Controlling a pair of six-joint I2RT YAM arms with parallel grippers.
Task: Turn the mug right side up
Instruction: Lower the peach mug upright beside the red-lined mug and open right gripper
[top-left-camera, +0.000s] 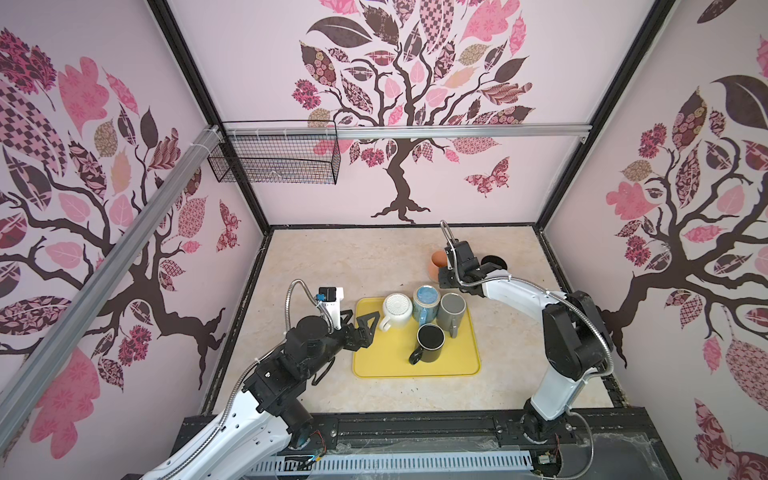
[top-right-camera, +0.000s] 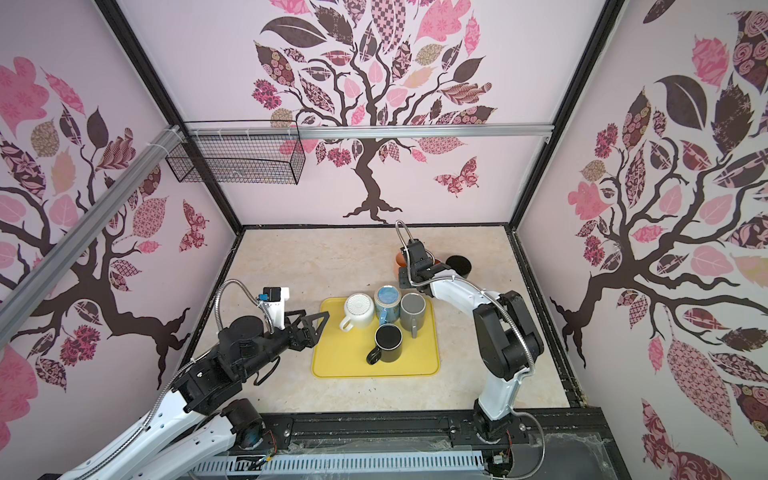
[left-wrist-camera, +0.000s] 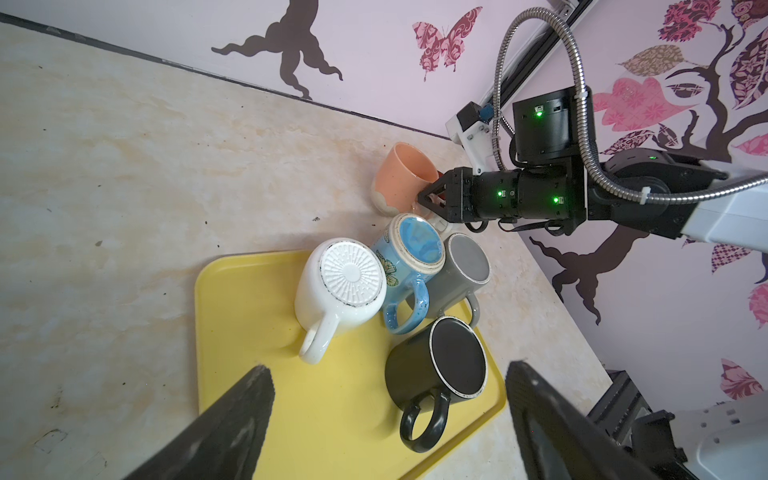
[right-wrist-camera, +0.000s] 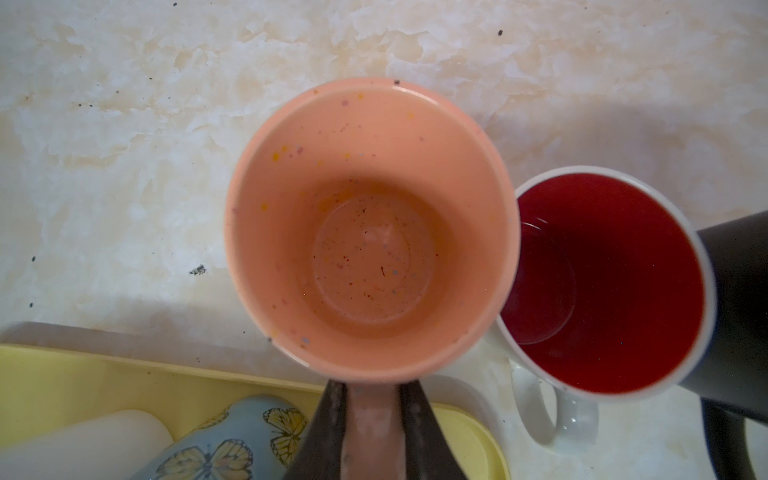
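No legible text, labels, brands or numbers, none on the peach mug (right-wrist-camera: 365, 232)

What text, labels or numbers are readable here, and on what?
None legible.
peach mug: speckles only.
blue mug: butterflies, no words.
white mug: ribbed base, no stamp.
right arm: marks by green lights, too small to read.

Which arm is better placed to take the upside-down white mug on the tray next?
Left, probably: the left gripper is open beside the white mug at the yellow tray edge, while the right gripper is shut on the peach mug by its handle, beyond the tray.
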